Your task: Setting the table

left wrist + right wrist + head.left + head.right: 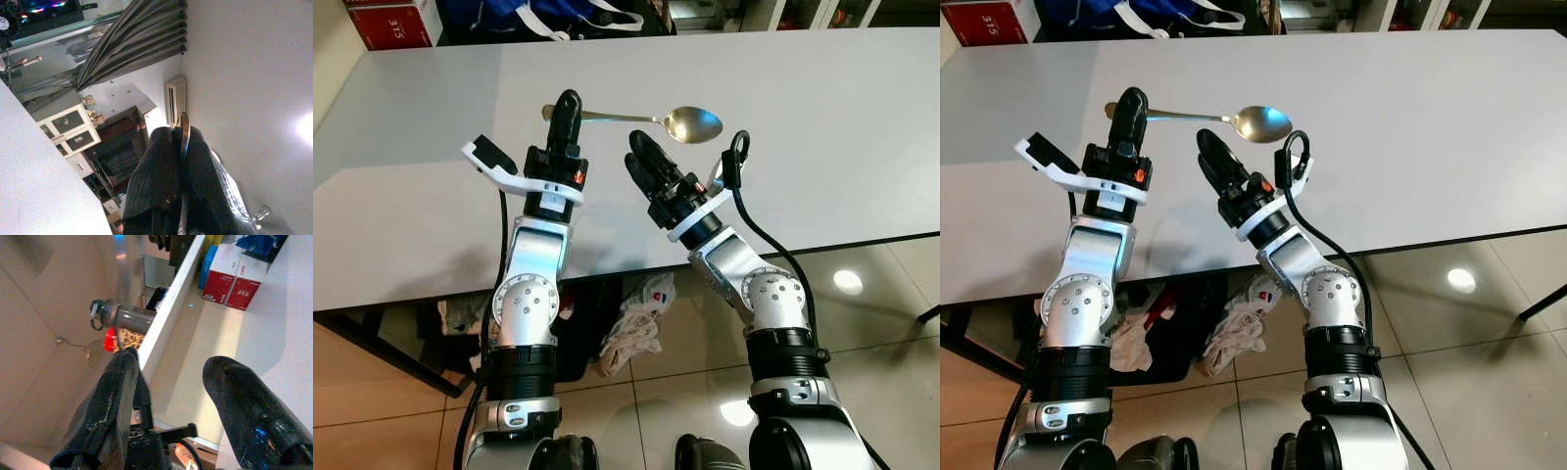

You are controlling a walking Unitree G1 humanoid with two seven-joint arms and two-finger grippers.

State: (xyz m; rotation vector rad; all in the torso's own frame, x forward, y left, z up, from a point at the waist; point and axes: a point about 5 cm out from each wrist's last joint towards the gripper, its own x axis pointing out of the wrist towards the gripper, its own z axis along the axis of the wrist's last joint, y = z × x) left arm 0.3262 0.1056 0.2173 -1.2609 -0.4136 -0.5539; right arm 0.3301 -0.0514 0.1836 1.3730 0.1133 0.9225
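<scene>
Across the whole head view: pale grey surface (862,127), bare near its front edge. Both arms raised over that edge. Left gripper (566,110) points upward, fingers (161,181) clamped flat on the handle end of a metal spoon (680,122); spoon held roughly level above the surface, bowl toward the robot's right. Right gripper (646,162) just beside it, below the bowl and not touching it, fingers (244,401) parted with nothing between them. Red boxes (396,22) at the far left corner. Crumpled bags and cloth (631,328) on the tiled floor under the surface; contents cannot be made out.
</scene>
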